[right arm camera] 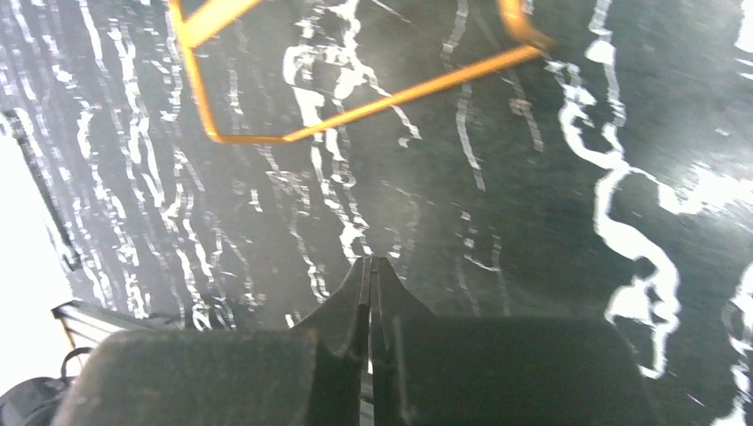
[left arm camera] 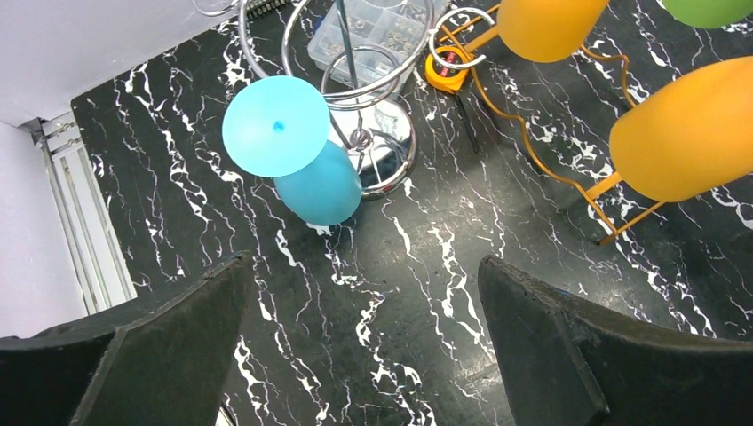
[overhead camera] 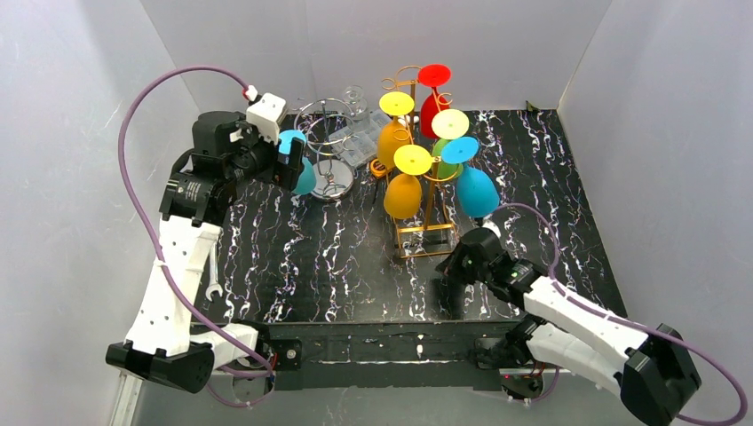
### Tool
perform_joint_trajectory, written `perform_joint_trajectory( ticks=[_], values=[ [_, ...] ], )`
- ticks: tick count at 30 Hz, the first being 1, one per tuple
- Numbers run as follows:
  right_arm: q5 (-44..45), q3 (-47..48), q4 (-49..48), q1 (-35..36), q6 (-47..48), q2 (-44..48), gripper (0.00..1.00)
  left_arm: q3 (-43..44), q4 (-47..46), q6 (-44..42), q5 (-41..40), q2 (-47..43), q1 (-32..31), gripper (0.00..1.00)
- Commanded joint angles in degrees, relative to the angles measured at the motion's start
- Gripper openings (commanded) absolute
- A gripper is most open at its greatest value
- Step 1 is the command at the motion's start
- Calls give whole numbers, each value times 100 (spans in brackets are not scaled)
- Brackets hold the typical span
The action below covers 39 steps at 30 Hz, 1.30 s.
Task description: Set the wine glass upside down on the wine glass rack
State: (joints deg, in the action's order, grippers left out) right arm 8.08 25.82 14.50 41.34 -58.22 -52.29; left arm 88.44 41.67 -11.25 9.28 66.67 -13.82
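Though inverted, glass [left arm camera: 318, 188] on chrome rack [left arm camera: 397, 158]

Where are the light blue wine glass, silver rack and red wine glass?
light blue wine glass [left arm camera: 321, 188], left wrist view, on its bowl.
silver rack [left arm camera: 391, 158], left wrist view, on its round base.
red wine glass [overhead camera: 434, 74], top view, on its foot.
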Motion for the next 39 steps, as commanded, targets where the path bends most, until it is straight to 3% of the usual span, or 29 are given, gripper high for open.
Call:
perform_joint_trajectory(
  ticks=[1,12,17,19,21,25,32,36,39],
  values=[
    [284,-310,752,-172,33,371,2,222,34,144,7,-21,136,98],
    [76,-553,1120,-548,241,416,5,256,30,96,47,-143,152,98],
    [657,-30,1891,-602,380,939,7,297,33,135,74,-113,152,98],
    [1003,333,2080,-647,548,1042,16,259,34,161,65,-104,179,98],
    [1501,747,2342,-702,835,906,31,187,30,182,90,-73,263,98],
    [2012,1462,2306,-1158,1380,484,56,160,34,451,539,175,872,98],
    [1742,1684,1169,-3310,2029,-218,70,-153,-417,480,1035,630,2137,98],
    [2251,1639,327,-3764,1990,-828,77,-588,-855,279,1132,945,2700,98],
    [2354,1480,-944,-4029,2120,-1213,82,-982,-1303,158,1297,1131,2966,98]
  ],
)
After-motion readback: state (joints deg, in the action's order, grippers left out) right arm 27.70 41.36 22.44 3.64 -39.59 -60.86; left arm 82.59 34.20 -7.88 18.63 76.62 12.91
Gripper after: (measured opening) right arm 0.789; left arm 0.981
